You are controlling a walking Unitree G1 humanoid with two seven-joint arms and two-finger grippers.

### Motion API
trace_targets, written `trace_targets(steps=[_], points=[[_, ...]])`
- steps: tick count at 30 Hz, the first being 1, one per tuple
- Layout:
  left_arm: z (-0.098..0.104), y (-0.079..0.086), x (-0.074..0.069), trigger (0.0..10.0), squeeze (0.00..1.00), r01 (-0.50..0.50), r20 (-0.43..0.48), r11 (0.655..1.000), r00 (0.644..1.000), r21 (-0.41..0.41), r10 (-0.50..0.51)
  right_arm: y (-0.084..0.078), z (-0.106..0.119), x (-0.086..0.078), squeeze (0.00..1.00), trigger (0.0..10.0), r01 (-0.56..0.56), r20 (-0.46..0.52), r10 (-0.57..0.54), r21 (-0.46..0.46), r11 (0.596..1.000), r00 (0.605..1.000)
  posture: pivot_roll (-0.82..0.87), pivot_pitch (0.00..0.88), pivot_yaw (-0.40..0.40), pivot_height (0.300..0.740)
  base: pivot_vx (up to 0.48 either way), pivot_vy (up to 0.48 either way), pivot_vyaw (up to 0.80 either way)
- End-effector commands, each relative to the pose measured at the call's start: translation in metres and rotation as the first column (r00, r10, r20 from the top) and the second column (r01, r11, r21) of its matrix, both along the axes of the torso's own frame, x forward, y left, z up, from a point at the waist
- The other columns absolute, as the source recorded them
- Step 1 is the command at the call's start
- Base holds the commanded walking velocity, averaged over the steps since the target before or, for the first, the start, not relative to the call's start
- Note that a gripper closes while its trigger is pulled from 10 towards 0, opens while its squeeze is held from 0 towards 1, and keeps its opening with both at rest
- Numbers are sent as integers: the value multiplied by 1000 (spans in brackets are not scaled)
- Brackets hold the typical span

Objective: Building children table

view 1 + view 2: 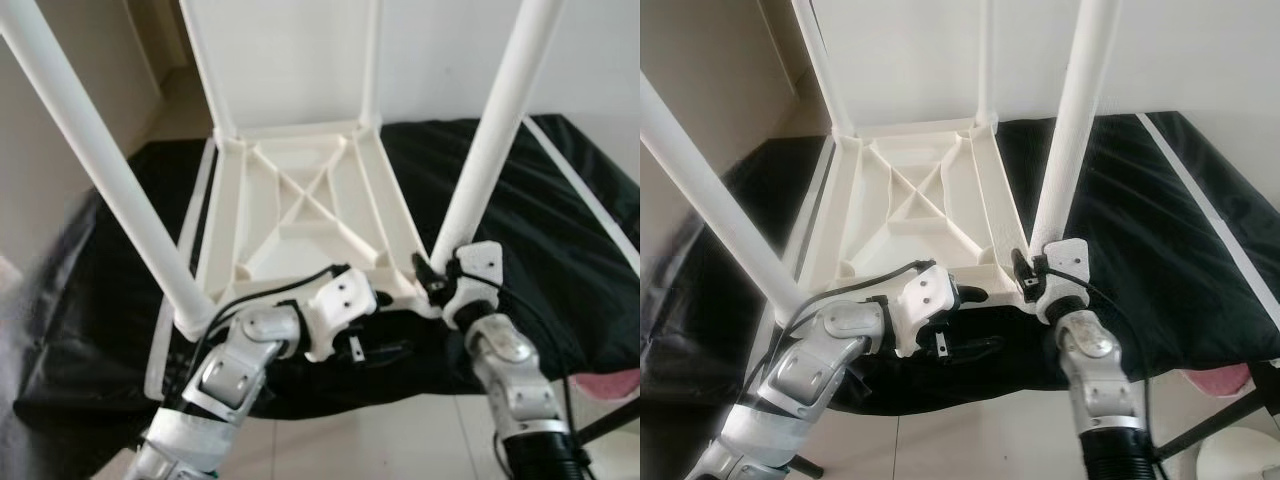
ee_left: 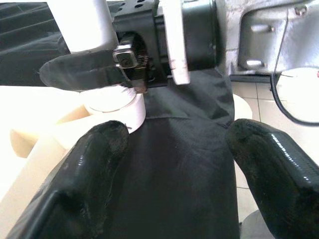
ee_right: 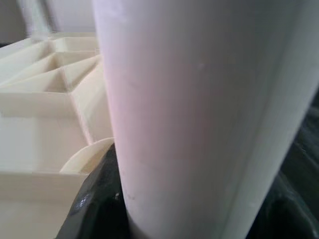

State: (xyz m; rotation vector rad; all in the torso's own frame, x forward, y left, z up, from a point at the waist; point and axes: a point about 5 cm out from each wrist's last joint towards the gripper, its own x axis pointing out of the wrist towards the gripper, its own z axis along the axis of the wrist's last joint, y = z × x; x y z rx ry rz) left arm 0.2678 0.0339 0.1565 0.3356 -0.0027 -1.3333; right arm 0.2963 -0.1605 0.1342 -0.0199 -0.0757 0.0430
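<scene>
The upturned tabletop (image 1: 300,210) lies on a black cloth (image 1: 560,240) over a work table, and all four legs look planted in its corners, so the build seems nearly done, with perhaps only the near right leg (image 1: 490,140) left to seat or tighten. The right claw (image 1: 437,283) grasps that leg at its base, while the left claw (image 1: 970,320) hangs released at the near edge. Top and legs are smooth white plastic: ribbed underside, round tubes; the cloth is thin and creased.

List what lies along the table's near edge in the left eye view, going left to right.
Left leg → left gripper → right gripper → right leg → white strip on the black cloth.
</scene>
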Motion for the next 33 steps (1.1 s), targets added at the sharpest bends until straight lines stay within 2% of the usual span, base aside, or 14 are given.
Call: trace_targets(steps=[1,4,7,17,24,28,29,33], points=[[0,1,3,10000,0,-50,4,999,999,-14,50,2,-14,-4,0,10000,141,-82,-135,64,988,987,-67,31,43,740,0,0,0],[4,2,7,10000,0,-77,20,997,997,-30,78,12,-16,-5,0,10000,197,-95,-188,97,976,978,-63,30,42,740,0,0,0],[7,4,12,10000,0,-110,27,993,993,-46,112,29,-10,-5,0,10000,135,-78,-127,113,984,989,-57,29,40,740,0,0,0],[6,4,10,10000,0,-100,26,994,995,-38,101,36,-8,-7,0,10000,139,-86,-131,94,986,988,-55,28,35,740,0,0,0],[4,-1,9,10000,0,-93,18,995,995,-43,94,44,-1,-2,0,10000,50,-49,-46,88,995,998,-68,37,30,740,0,0,0],[4,-1,9,10000,0,-92,18,995,996,-43,93,45,1,-3,0,10000,40,-42,-37,85,996,998,-71,36,30,740,0,0,0],[4,-1,9,10000,0,-92,18,995,996,-43,93,45,1,-3,1000,10000,40,-39,-36,90,995,999,-72,35,29,740,0,0,0],[4,-1,10,10000,0,-93,19,995,995,-42,94,43,2,-3,1000,10000,41,-36,-38,95,995,999,-75,34,30,740,0,0,0]])
